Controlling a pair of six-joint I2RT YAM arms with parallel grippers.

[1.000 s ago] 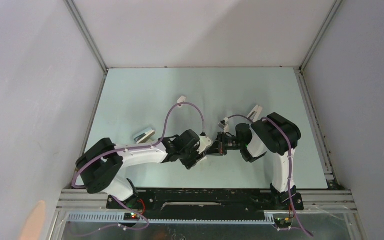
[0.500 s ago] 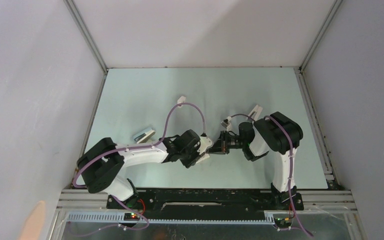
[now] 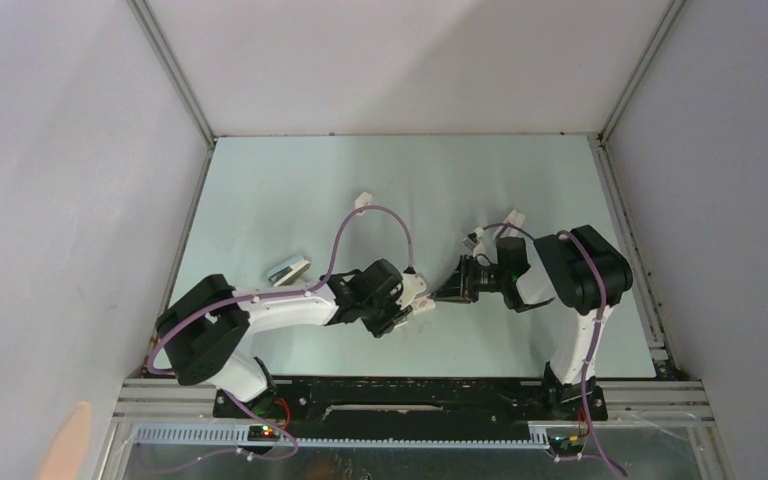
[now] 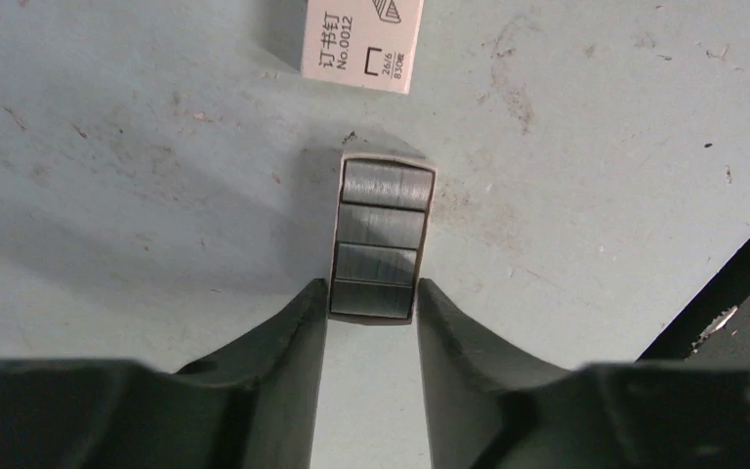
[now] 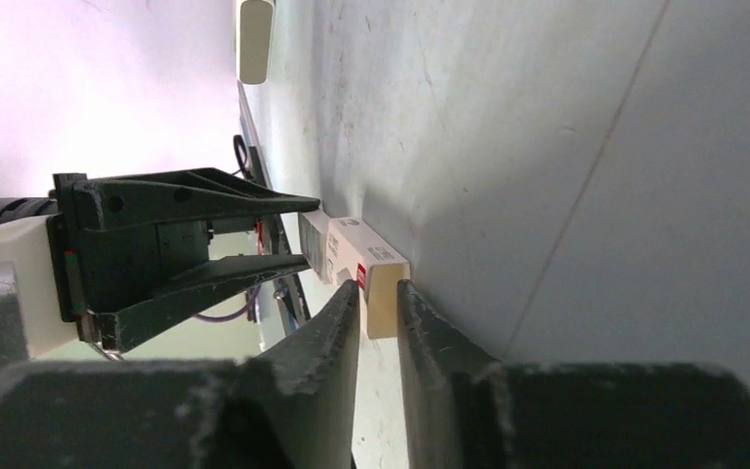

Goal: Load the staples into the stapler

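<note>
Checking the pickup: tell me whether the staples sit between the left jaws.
Yes, the left wrist view shows the left jaws flanking the near end of the staples.

The staples are banded metallic grey, the box white with black print, the bench scuffed pale blue-green.

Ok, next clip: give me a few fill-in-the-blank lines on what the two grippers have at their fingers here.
1. The staples, between the fingers of the left gripper, are ___ in colour.
2. They show as ___ blocks in a row.
3. The small white box, its end showing between the fingertips of the right gripper, bears a ___ mark.
Missing words: grey; four; red.
</note>
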